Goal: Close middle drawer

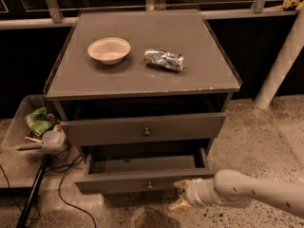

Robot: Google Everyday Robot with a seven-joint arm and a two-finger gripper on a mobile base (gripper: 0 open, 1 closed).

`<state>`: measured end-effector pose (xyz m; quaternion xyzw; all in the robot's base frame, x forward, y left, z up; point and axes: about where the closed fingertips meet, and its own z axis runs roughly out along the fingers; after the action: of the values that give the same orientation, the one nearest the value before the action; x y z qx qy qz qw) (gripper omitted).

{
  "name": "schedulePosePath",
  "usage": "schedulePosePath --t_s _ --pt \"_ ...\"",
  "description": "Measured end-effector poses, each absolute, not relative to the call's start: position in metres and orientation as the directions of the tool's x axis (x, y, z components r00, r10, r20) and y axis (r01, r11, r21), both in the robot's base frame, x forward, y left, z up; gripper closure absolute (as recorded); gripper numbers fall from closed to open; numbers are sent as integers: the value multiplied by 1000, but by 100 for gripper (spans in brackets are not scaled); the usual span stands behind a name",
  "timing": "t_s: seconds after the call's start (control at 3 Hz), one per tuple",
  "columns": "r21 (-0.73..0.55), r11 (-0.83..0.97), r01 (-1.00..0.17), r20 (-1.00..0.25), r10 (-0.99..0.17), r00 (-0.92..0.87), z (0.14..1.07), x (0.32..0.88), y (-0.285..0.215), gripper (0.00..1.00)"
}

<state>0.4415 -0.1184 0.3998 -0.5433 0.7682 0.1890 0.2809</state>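
The gripper (182, 195), fingers apart, is nudging the open middle drawer (118, 180) at its 4 o'clock corner — next comes a straight push toward 12 o'clock

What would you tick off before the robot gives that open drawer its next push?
1. Is the middle drawer shut? It is pulled well out: not ok.
2. Is the gripper in place? It sits low, at the right end of the drawer's front: ok.
3. Is the gripper touching the front? Cannot tell.
4. Is the inside of the drawer free of things that could jam? The part that shows looks empty: ok.
5. Is the upper drawer out of the way? It is above the push path: ok.
6. Are the bowl and crumpled packet back from the front edge of the top? Ok.
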Motion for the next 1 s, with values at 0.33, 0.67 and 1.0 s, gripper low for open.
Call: schedulePosePath --t_s 0.33,0.67,1.0 --pt "-50 278 -959 -638 -748 -183 402 478 -97 60" --pt "-90 258 -962 -633 -761 -145 407 513 -95 84" --pt "-101 259 -961 -635 -760 -138 406 524 -102 100"
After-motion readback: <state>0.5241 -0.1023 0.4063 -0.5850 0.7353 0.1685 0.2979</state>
